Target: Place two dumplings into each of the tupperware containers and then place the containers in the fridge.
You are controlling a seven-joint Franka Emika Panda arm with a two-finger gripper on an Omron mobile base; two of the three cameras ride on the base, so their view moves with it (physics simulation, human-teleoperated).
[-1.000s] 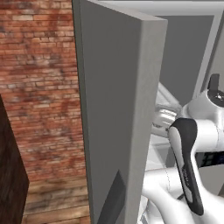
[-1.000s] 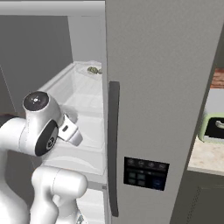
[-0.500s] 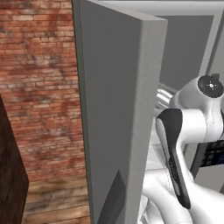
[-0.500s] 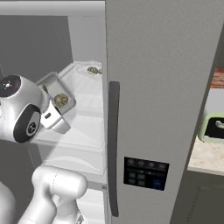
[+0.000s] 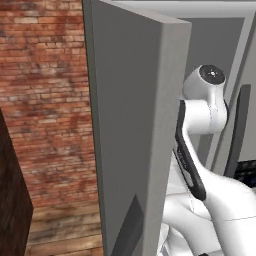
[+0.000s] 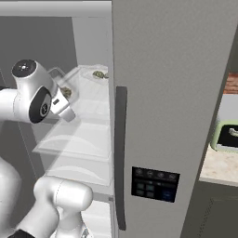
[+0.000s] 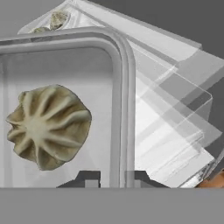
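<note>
My gripper (image 7: pixel 114 179) is shut on the rim of a light-grey tupperware container (image 7: pixel 120 65). One pleated, brownish dumpling (image 7: pixel 48 127) lies in the part of the tray that I can see. From the right base, the gripper (image 6: pixel 65 109) holds this container (image 6: pixel 69 86) inside the open fridge (image 6: pixel 162 93), level with the upper shelves. A second container (image 7: pixel 65 11) sits farther back on a shelf with two dumplings (image 7: pixel 57 19) in it. It also shows from the right base, with its dumplings (image 6: pixel 98 74).
The fridge's left door (image 5: pixel 135 125) stands open beside the arm, with a brick wall (image 5: pixel 45 100) beyond it. The right door is closed and carries a dark control panel (image 6: pixel 153 183). White shelves (image 6: pixel 79 144) lie below the held tray. A counter (image 6: pixel 223 162) lies to the right.
The arm has swung upward and toward the fridge interior. It has carried the held container higher and nearer the shelf with the other container. The grip stays shut.
</note>
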